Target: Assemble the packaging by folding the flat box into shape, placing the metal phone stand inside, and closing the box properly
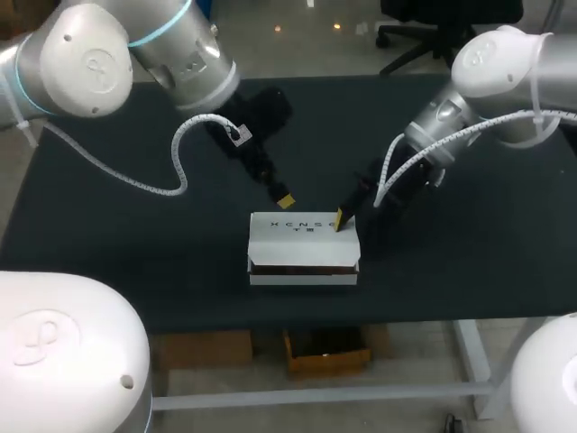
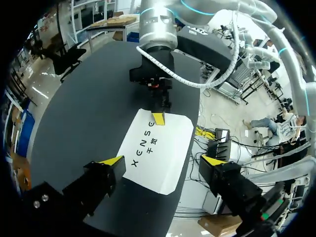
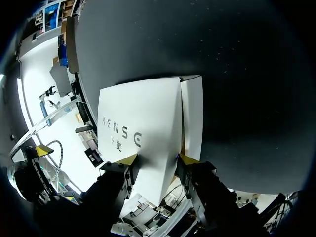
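Fig.: My left end effector (image 2: 163,160) hovers released near the white box (image 1: 304,245); my right end effector (image 3: 157,159), fingers (image 3: 131,159) parted, touches its top.

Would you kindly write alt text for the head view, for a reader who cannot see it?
A white box sits on a black table, its lid almost shut with a dark gap along the front. The right gripper is at the lid's back right corner; the left gripper, open, hovers just behind the box.
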Controlling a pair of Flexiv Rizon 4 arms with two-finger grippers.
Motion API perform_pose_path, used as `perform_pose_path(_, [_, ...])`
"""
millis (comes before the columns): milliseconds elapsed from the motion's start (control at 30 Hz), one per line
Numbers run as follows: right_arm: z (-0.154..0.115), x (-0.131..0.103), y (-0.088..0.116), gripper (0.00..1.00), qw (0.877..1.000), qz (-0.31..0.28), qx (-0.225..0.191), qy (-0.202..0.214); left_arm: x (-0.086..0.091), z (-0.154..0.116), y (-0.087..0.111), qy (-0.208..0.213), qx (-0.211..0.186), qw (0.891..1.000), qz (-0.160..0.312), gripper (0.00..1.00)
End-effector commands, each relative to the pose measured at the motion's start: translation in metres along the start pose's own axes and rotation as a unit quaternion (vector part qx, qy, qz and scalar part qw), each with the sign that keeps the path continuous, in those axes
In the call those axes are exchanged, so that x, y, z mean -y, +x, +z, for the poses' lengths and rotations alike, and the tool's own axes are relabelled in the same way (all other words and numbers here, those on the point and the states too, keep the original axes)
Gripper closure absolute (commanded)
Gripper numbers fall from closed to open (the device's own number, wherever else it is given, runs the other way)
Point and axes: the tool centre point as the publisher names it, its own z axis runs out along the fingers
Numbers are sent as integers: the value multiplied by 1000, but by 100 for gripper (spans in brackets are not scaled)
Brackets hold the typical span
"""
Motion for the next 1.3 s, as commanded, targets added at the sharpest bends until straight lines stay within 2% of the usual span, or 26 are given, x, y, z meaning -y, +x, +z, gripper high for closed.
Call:
perform_pose_path(33, [0, -2, 0, 53, 1000, 0, 0, 2, 8, 7, 11, -58, 82, 995, 14, 0])
perform_pose_path(233, [0, -2, 0, 53, 1000, 0, 0, 2, 1, 23, 21, -94, 139, 985, 30, 0])
perform_pose_path(433, [0, -2, 0, 53, 1000, 0, 0, 2, -6, 32, 23, -102, 160, 981, 45, 0])
perform_pose_path(700, [0, -2, 0, 53, 1000, 0, 0, 2, -14, 35, 20, -114, 156, 979, 73, 0])
perform_pose_path(800, [0, -2, 0, 54, 1000, 0, 0, 2, -16, 35, 18, -127, 137, 980, 65, 0])
perform_pose_path(1300, [0, -2, 0, 55, 1000, 0, 0, 2, -16, 35, 18, -127, 137, 980, 65, 0])
